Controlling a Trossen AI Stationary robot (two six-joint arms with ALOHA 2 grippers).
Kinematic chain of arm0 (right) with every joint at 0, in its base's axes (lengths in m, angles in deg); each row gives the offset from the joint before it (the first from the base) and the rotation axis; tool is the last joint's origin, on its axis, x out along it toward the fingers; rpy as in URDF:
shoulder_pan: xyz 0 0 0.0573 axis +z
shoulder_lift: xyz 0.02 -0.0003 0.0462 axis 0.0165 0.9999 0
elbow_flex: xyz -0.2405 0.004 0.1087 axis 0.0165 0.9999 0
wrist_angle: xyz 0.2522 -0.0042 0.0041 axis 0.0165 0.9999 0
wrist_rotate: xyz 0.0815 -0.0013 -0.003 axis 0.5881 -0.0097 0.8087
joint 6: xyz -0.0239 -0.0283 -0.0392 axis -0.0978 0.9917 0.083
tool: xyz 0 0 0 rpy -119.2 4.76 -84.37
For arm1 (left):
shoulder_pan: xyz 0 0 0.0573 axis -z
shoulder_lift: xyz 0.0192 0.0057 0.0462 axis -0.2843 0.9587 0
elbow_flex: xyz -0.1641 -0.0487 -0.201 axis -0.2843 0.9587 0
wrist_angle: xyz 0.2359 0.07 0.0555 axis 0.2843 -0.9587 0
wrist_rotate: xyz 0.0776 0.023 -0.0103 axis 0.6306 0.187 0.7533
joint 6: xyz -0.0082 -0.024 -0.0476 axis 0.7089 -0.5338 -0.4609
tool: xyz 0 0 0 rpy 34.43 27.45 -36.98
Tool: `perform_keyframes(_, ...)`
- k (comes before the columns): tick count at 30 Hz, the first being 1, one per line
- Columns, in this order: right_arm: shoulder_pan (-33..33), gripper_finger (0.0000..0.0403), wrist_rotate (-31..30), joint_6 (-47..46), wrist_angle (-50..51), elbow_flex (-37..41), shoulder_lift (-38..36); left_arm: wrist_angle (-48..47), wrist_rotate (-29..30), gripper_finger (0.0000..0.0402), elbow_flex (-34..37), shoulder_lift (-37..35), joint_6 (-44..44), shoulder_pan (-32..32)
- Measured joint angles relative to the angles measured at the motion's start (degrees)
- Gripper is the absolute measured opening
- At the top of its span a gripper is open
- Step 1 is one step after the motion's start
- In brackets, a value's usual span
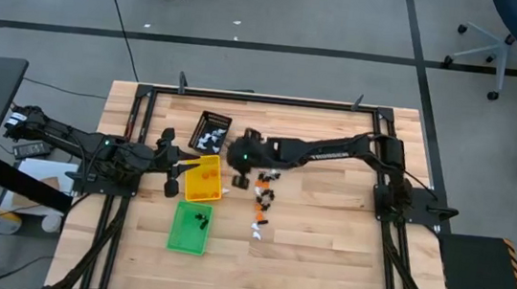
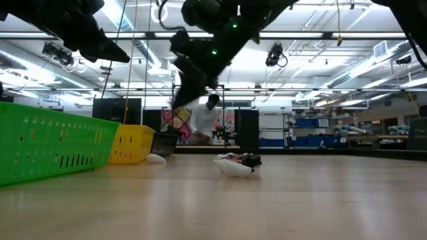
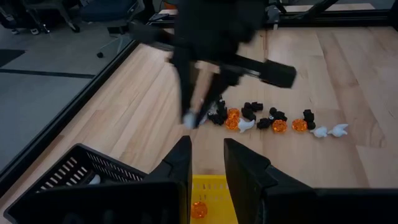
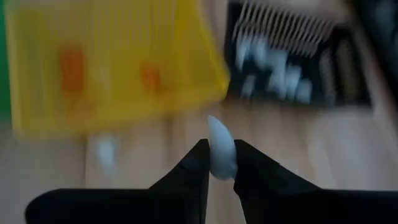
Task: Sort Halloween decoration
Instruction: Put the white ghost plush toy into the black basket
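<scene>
White trinket: pinched upright between the fingers of the right hand, just beside the black tray, which already holds white pieces and lies directly ahead. Remaining trinkets: strewn on the desk, farther from that tray. Left hand: fingers slightly apart, empty, over the yellow tray.

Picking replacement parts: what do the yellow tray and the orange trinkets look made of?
Yellow slatted rectangular tray: likely moulded plastic, judging by its thin slotted walls and even colour. Small orange trinkets: seemingly translucent glossy plastic, since they glow and glint on the wooden table.
</scene>
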Motion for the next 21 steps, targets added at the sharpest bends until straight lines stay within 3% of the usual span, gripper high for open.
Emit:
perform_keyframes(7,-4.91,0.0071,1.78,-2.36,-22.99,-2.14,5.92,0.55,0.02,0.0069,0.0,0.01,0.11,0.0)
perform_keyframes(12,-7.77,0.0071,2.47,-7.95,-21.86,-10.36,13.04,0.76,0.02,0.0069,0.04,-0.01,0.11,-0.04)
perform_keyframes(21,-10.33,0.0071,3.13,-13.63,-9.03,-22.14,22.68,0.13,0.02,0.0069,0.04,-0.01,0.0,0.0)
